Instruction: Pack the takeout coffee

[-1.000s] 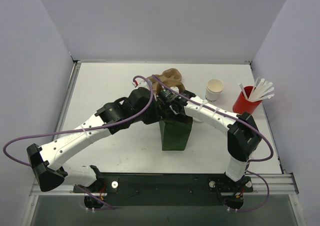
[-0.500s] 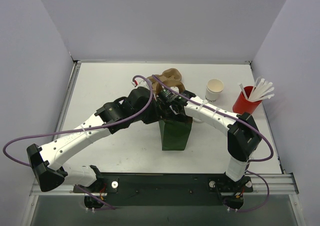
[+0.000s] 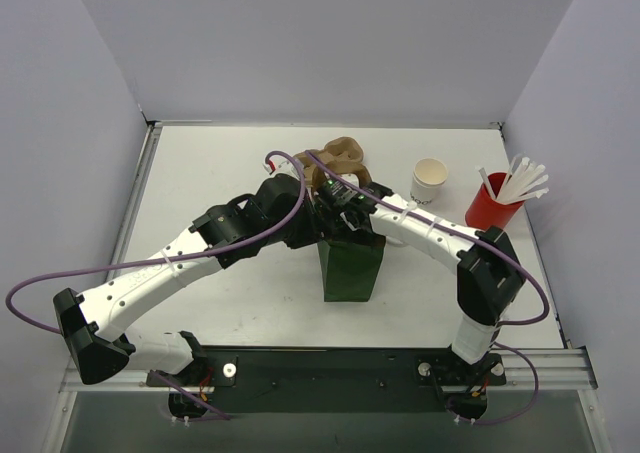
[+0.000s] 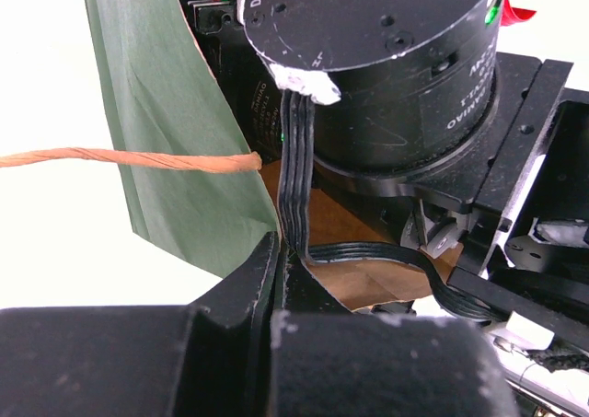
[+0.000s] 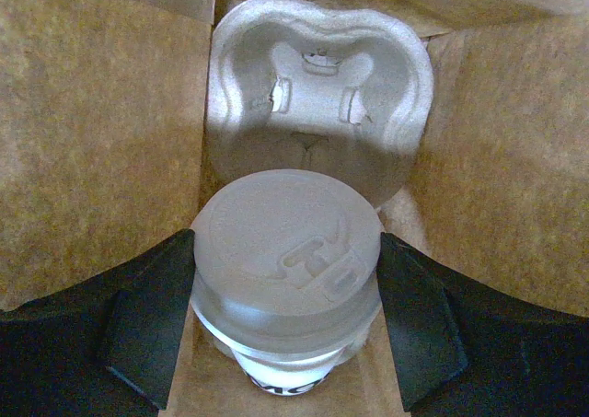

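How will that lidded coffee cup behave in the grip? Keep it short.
The takeout coffee cup is paper, so the right end effector pinching its sides could likely dent it. Its plastic lid looks smooth, perhaps slippery, and might pop off under squeeze. Released onto the moulded pulp tray, it may tip unless seated.

Left arm (image 3: 170,263), right arm (image 3: 440,235): white shells, black joints. Purple cable (image 3: 9,301) looped beside each. Wrist motor (image 4: 386,58): round black housing, white lettering, flat black ribbon cable (image 4: 296,173). Right gripper (image 5: 285,279): matte black fingers (image 5: 152,316).
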Controlling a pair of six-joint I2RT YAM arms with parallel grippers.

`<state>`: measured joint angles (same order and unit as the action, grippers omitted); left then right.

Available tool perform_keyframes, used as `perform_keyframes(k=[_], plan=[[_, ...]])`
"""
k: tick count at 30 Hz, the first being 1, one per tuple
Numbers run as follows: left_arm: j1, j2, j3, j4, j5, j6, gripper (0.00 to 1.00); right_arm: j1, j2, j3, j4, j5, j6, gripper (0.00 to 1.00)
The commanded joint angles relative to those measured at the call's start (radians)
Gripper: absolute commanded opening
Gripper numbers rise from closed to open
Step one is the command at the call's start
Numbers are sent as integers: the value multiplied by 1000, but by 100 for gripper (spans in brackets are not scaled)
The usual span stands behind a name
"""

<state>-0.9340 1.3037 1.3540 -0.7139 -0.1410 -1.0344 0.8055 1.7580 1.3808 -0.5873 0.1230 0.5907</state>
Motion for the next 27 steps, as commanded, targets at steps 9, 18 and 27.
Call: perform_keyframes(k=[9, 18, 27], plan=[[18, -4, 11, 62, -22, 11, 0, 21, 6, -100, -131, -33, 18, 54], [21, -7, 11, 64, -25, 13, 0, 21, 3, -112, -129, -62, 21, 60], [26, -7, 11, 67, -25, 13, 0, 20, 0, -104, -146, -72, 20, 61]])
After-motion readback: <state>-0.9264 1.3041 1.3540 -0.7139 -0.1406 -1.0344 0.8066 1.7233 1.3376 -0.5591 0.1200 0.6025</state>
